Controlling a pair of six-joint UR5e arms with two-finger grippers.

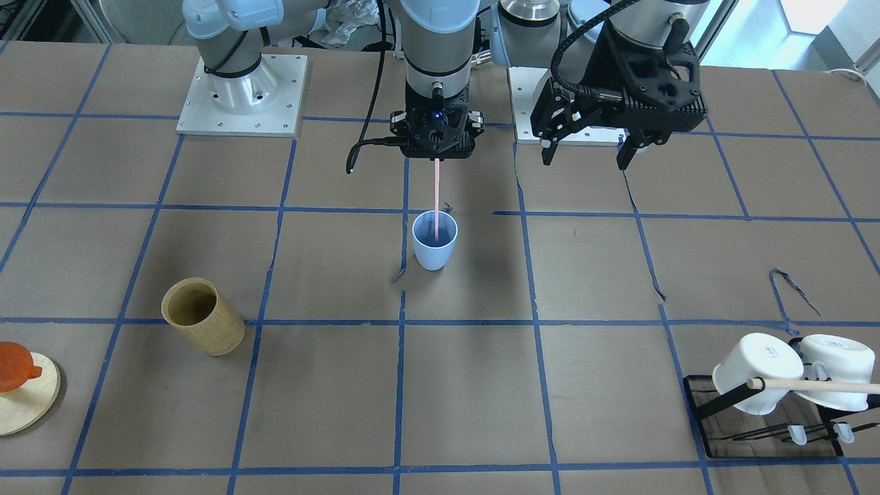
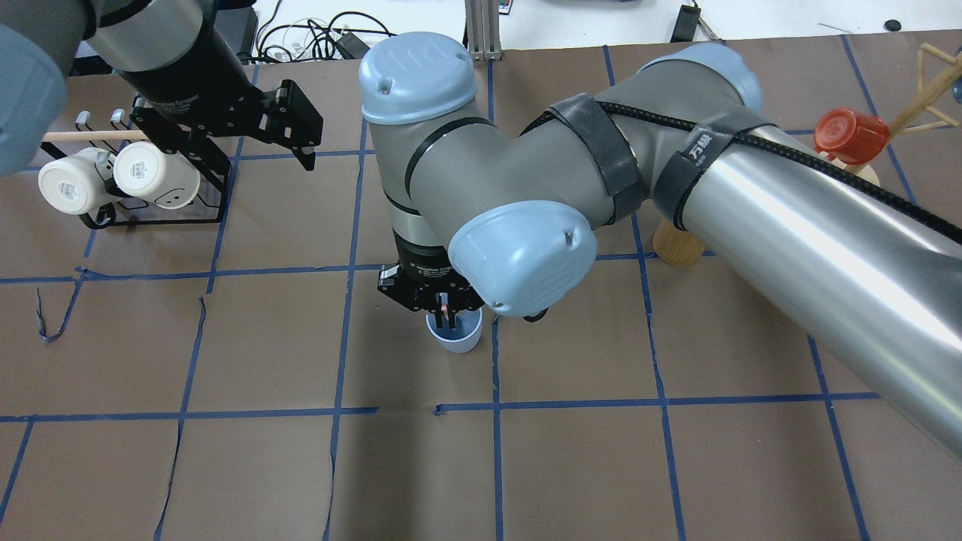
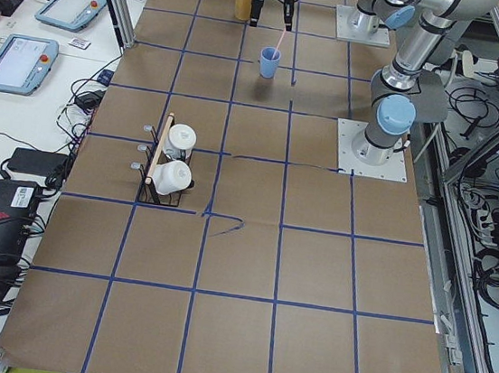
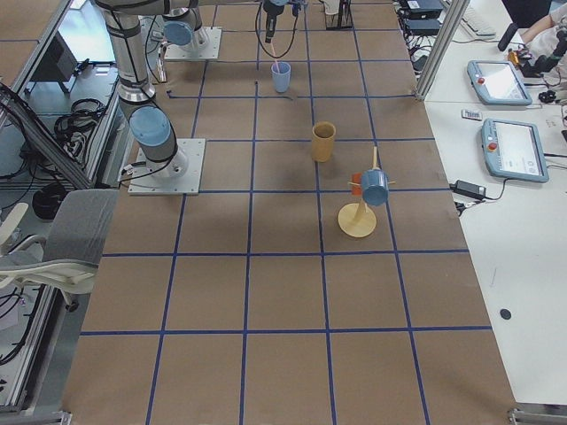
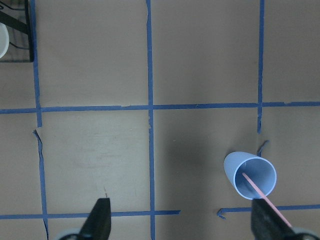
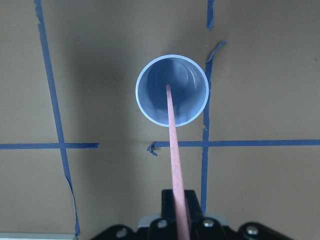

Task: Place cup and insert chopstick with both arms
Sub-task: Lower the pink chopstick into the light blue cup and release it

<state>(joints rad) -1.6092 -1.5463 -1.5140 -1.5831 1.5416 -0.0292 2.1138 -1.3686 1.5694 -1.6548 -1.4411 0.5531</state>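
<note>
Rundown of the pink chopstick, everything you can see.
The chopstick is a thin, straight, pale pink stick that looks plastic. It is held near upright, top end clamped in the right pincer, lower end down inside the upright blue cup mid-table. The tip sits within the rim, off the wall; whether it touches the cup's floor I cannot tell.

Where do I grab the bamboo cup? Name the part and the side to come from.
Take the bamboo cup by its rim wall, coming straight down from above, with one of the jaws inside the open mouth and one outside. It stands upright with its mouth up and looks empty. Its round body is probably too wide to span.
</note>
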